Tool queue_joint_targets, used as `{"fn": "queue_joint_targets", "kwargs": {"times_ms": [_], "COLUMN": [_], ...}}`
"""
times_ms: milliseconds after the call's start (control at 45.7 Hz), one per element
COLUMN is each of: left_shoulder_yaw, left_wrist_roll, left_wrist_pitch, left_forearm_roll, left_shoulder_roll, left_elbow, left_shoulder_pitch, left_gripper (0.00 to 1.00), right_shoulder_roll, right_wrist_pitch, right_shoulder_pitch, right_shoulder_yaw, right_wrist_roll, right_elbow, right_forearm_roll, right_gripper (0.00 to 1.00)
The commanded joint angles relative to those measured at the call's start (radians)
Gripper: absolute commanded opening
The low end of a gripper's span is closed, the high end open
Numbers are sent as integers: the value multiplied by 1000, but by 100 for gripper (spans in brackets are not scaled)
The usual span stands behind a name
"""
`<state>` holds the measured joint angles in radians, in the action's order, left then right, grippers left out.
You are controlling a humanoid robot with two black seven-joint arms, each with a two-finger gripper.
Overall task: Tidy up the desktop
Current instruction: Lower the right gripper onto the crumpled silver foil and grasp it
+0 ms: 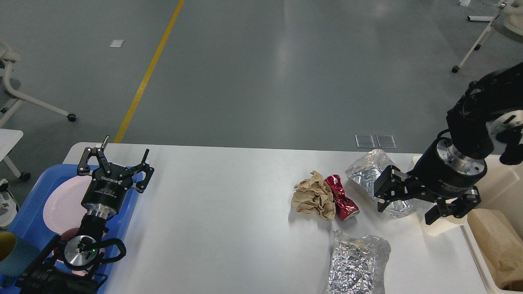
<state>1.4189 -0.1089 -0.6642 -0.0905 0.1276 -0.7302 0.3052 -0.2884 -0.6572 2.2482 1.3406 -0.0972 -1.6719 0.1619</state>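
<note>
Desktop (229, 212) under right gripper (406, 210) (fingers spread)

The desk (229, 212) is plain white. Near its right end a crumpled tan paper wad (314, 199) touches a shiny red crushed can (342, 198); two crinkled silver foil bags (378, 183) (356, 265) lie beside and below the can. Both claws (116, 165) (406, 208) are black. A pale pink plate (61, 204) rests in a blue tray (24, 212). The bin (504, 183) is cream, and the floor's line (149, 69) is yellow.
</note>
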Motion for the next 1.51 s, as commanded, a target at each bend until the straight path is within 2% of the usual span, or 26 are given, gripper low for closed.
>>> {"fn": "queue_joint_targets", "kwargs": {"times_ms": [0, 175, 328, 350, 394, 678, 918, 1006, 1115, 1203, 1290, 1487], "left_shoulder_yaw": [0, 0, 0, 0, 0, 0, 0, 0, 0, 0, 0, 0], "left_wrist_roll": [0, 0, 0, 0, 0, 0, 0, 0, 0, 0, 0, 0], "left_wrist_pitch": [0, 0, -2, 0, 0, 0, 0, 0, 0, 0, -2, -2], "left_forearm_roll": [0, 0, 0, 0, 0, 0, 0, 0, 0, 0, 0, 0], "left_shoulder_roll": [0, 0, 0, 0, 0, 0, 0, 0, 0, 0, 0, 0], "left_elbow": [0, 0, 0, 0, 0, 0, 0, 0, 0, 0, 0, 0], "left_shoulder_pitch": [0, -1, 0, 0, 0, -1, -1, 0, 0, 0, 0, 0], "left_gripper": [96, 96, 97, 97, 96, 96, 96, 96, 96, 96, 97, 96], "right_shoulder_roll": [-2, -5, 11, 17, 25, 98, 112, 126, 126, 126, 124, 126], "right_wrist_pitch": [63, 212, 404, 468, 505, 571, 653, 653, 649, 654, 653, 654], "right_shoulder_pitch": [-99, -274, -416, -474, -521, -777, -869, -880, -881, -881, -880, -891], "right_shoulder_yaw": [-1, -40, -50, -78, -101, -193, -196, -196, -196, -196, -195, -195], "right_wrist_roll": [-6, -6, -6, -4, -4, -6, -6, -6, -6, -7, -9, -7], "right_elbow": [4, 7, 11, 20, 30, 218, 282, 288, 288, 288, 288, 288], "right_forearm_roll": [-4, -76, -85, -87, -91, -81, -78, -78, -76, -76, -74, -68], "right_gripper": [92, 92, 92, 92, 92, 93, 85, 71, 36, 26, 2, 0]}}
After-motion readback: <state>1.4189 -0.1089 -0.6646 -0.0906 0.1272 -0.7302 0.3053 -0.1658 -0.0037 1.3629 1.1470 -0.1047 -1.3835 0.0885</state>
